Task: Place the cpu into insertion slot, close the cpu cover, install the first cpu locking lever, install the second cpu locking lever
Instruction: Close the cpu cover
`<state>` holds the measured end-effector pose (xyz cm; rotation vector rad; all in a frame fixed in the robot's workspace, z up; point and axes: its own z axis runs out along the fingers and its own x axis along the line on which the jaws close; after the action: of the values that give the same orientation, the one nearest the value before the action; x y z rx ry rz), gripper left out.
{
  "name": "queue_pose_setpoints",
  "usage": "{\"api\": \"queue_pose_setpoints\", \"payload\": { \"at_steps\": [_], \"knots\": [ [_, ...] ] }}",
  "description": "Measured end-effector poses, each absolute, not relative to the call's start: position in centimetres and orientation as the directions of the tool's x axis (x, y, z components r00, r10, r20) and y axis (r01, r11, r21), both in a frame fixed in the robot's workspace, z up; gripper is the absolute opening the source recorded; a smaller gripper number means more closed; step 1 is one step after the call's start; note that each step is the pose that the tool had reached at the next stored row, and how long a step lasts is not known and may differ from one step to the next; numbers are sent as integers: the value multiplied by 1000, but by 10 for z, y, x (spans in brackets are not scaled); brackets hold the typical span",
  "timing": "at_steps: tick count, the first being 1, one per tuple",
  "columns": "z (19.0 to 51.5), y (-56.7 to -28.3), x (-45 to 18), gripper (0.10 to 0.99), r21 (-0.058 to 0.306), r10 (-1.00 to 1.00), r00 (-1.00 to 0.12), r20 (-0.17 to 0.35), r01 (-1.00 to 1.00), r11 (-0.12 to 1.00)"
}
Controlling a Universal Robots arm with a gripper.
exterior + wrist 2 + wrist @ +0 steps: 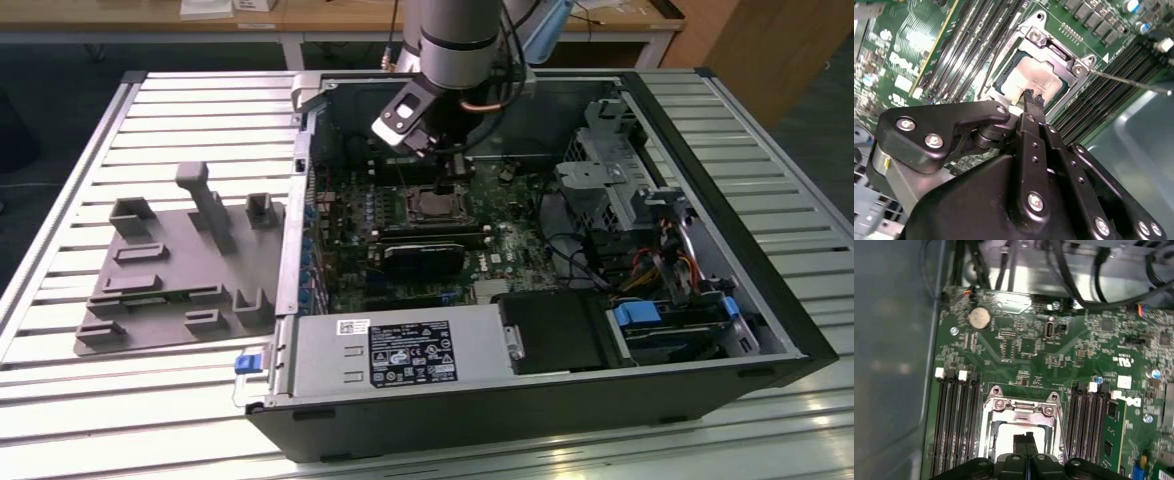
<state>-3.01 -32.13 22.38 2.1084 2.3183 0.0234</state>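
Observation:
The cpu point(1026, 77), pale and silvery, sits in the insertion slot point(987, 432) on the green board inside the open computer case point(561, 410). The silvery cpu cover point(1054, 50) appears to lie flat around it, with the chip showing through its window. My gripper point(1033, 97) hovers just above one edge of the chip, shut with nothing between its fingers; it also shows in the first wrist view point(1027, 437) and the exterior view point(451, 168). A thin metal locking lever point(1129, 81) slants out from one corner of the socket, over the memory slots, and looks unlatched.
A large black card point(424, 255) lies just in front of the socket. Black memory slots point(956, 425) flank it on both sides. Also inside the case are the power supply point(400, 355) and a drive cage point(614, 180). A grey fixture plate point(174, 270) rests on the slatted table at the exterior view's left.

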Motion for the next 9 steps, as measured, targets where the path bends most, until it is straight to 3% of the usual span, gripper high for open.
{"api": "queue_pose_setpoints", "payload": {
  "at_steps": [9],
  "knots": [
    [224, -321, -30, 102, 16, 967, -256, 4, 967, 256]
  ]
}}
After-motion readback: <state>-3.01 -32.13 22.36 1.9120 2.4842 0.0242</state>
